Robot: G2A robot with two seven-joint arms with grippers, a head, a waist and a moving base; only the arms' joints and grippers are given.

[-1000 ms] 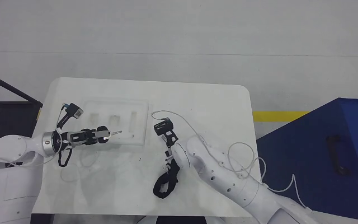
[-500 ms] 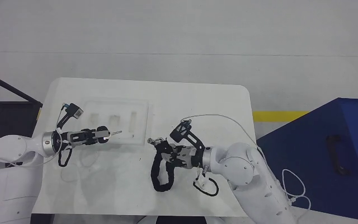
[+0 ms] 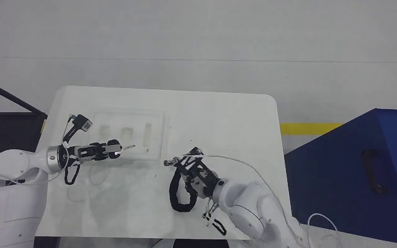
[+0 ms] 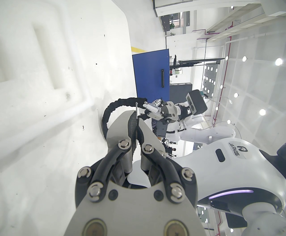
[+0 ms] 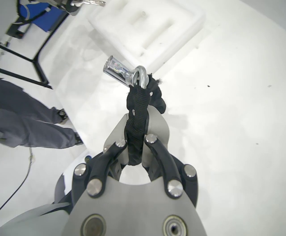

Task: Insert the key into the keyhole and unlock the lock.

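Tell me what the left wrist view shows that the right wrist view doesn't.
Left wrist's extra: the chain hanging in a loop, and the key edge-on in the left gripper. Right wrist's extra: the ring of the lock hooked into the chain's end, and the right gripper gripping the chain, close up. Shared: lock, key, chain, tray.

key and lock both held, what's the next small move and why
Probably keep the left gripper still and move the right gripper, lining the lock's end up with the key. The key is clamped in the jaws, the right gripper holds the lock by its sleeved chain, and a gap separates them.
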